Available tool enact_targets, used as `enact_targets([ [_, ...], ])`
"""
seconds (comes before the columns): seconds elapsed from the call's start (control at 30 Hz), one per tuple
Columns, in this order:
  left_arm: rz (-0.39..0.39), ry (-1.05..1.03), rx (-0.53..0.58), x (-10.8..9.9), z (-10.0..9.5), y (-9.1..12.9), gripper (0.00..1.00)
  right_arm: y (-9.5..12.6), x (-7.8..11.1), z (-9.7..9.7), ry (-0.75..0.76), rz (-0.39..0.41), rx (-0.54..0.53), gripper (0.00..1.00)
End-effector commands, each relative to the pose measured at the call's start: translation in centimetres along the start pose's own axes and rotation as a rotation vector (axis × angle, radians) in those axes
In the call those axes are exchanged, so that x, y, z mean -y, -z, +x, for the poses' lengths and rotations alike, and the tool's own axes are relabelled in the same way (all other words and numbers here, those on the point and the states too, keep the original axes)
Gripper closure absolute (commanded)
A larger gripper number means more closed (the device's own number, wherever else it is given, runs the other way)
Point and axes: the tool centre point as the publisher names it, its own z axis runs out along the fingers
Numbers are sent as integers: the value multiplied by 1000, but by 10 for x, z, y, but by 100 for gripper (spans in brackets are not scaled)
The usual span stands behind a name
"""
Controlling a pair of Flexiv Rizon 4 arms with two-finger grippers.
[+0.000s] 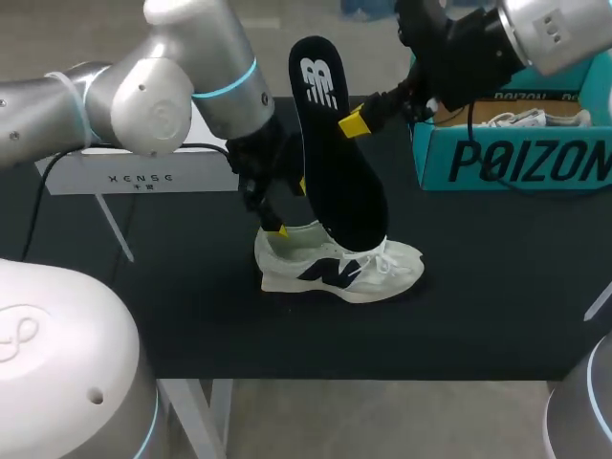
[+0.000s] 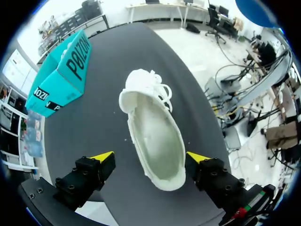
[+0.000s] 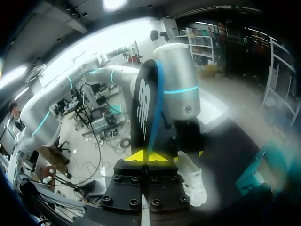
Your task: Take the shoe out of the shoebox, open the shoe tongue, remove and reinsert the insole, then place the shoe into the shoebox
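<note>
A white shoe [image 1: 339, 268] lies on the black table [image 1: 497, 287], toe to the right. A black insole [image 1: 335, 163] is held steeply upright in the air above the shoe. My right gripper [image 1: 354, 122] is shut on the insole's edge near its upper end. In the right wrist view the insole [image 3: 146, 108] rises from the closed tips of my right gripper [image 3: 147, 156], with the shoe [image 3: 193, 183] beyond. My left gripper [image 1: 292, 207] hangs open just above the heel. In the left wrist view the shoe [image 2: 155, 136] lies between and ahead of my left gripper [image 2: 150, 157], its cavity showing a pale inner sole.
A teal shoebox [image 1: 516, 158] stands at the back right, with another white shoe [image 1: 516, 118] inside it; the shoebox [image 2: 59, 75] also shows in the left wrist view. A white stand [image 1: 143, 177] sits at the back left. The table's front edge [image 1: 382, 378] is near the shoe.
</note>
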Motion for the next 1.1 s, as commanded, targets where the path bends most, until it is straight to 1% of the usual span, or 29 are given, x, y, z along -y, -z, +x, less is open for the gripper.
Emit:
enact_targets([
  [0.03, 6, 13, -13, 0, -11, -24, 0, -2, 0, 0, -1, 1, 2, 100],
  [0.07, 19, 20, -20, 0, -11, -28, 0, -2, 0, 0, -1, 1, 2, 100],
  [0.3, 27, 41, -48, -4, -10, -53, 0, -2, 0, 0, -1, 1, 2, 100],
  [0.43, 29, 46, -47, -4, -11, -63, 0, -2, 0, 0, -1, 1, 2, 100],
  [0.6, 27, 55, -43, -3, -13, -70, 0, -2, 0, 0, -1, 1, 2, 100],
  [0.63, 19, 64, -40, -3, -14, -70, 21, -2, 0, 0, -1, 1, 2, 100],
  [0.67, 19, 65, -40, -3, -14, -71, 51, -2, 0, 0, -1, 1, 2, 100],
  [0.7, 20, 65, -41, -3, -14, -71, 58, -2, 0, 0, -1, 1, 2, 100],
  [0.73, 19, 67, -41, -2, -14, -71, 84, -2, 0, 0, -1, 1, 2, 100],
  [0.77, 19, 67, -40, -2, -14, -72, 100, -2, 0, 0, -1, 1, 2, 100],
  [1.1, 19, 60, -52, 0, -13, -74, 100, -2, 0, 0, -1, 1, 2, 100],
])
